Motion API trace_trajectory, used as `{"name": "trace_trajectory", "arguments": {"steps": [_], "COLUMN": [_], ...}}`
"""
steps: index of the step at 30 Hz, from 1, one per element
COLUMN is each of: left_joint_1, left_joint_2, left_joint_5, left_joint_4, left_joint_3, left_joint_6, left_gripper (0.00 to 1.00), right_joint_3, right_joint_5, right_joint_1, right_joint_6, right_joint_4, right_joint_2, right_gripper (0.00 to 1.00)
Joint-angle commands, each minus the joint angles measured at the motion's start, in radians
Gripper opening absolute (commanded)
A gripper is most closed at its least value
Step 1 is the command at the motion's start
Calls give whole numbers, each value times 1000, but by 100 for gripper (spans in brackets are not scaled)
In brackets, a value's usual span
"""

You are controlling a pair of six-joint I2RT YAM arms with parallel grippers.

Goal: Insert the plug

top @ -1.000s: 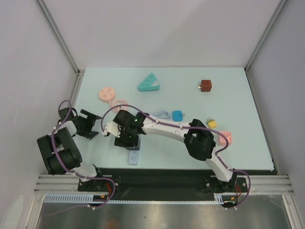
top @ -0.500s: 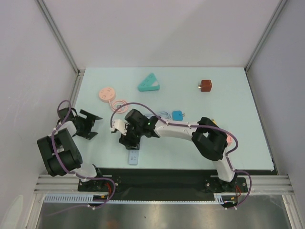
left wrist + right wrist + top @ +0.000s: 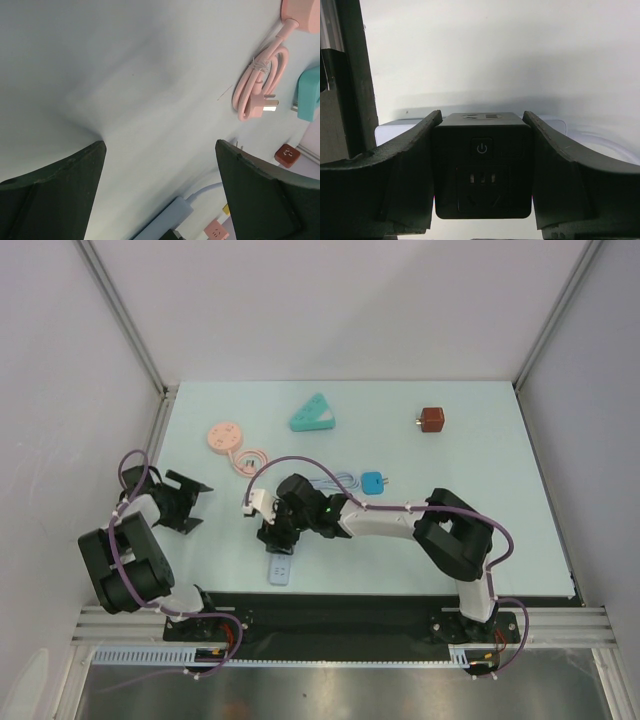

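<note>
Two hands show over the pale mint counter [image 3: 480, 450]. Your right hand [image 3: 278, 530] is clamped on a black square plug block [image 3: 482, 165], and its dark fingers [image 3: 395, 185] press against both flanks of the block. The face turned toward the wrist camera carries a power symbol above a socket. Just behind that held block lies a pale blue rectangular power strip [image 3: 281, 571], flat on the counter, with its near end sticking out from under the hand toward the arm bases. You cannot tell from either view whether the block touches the strip. Your left hand [image 3: 185, 502] sits well to the left of the right one, with its fingers [image 3: 50, 200] spread wide around bare counter. Ahead of the left hand and to its right lies a coiled pink cable with a plug [image 3: 260, 90]. Farther beyond the right hand you can see a teal triangular socket block [image 3: 313, 414], a small blue adapter [image 3: 374, 481] and a reddish-brown cube [image 3: 432, 420].
</note>
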Motion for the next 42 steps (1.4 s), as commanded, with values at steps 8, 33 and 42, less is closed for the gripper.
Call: {"name": "trace_trajectory", "arguments": {"steps": [8, 33, 42], "left_joint_1": [7, -39, -61], "left_joint_2": [-38, -81, -87], "left_joint_5": [34, 32, 60], "left_joint_4": [10, 4, 16], "left_joint_3": [13, 9, 17], "left_joint_6": [49, 90, 98], "left_gripper": [98, 98, 97], "right_joint_3": [122, 272, 300], "right_joint_5": [78, 40, 21], "right_joint_1": [-28, -66, -63], "right_joint_6": [-1, -53, 0], "right_joint_4": [-211, -401, -421], "right_joint_2": [-20, -115, -134], "right_gripper": [75, 98, 41]}}
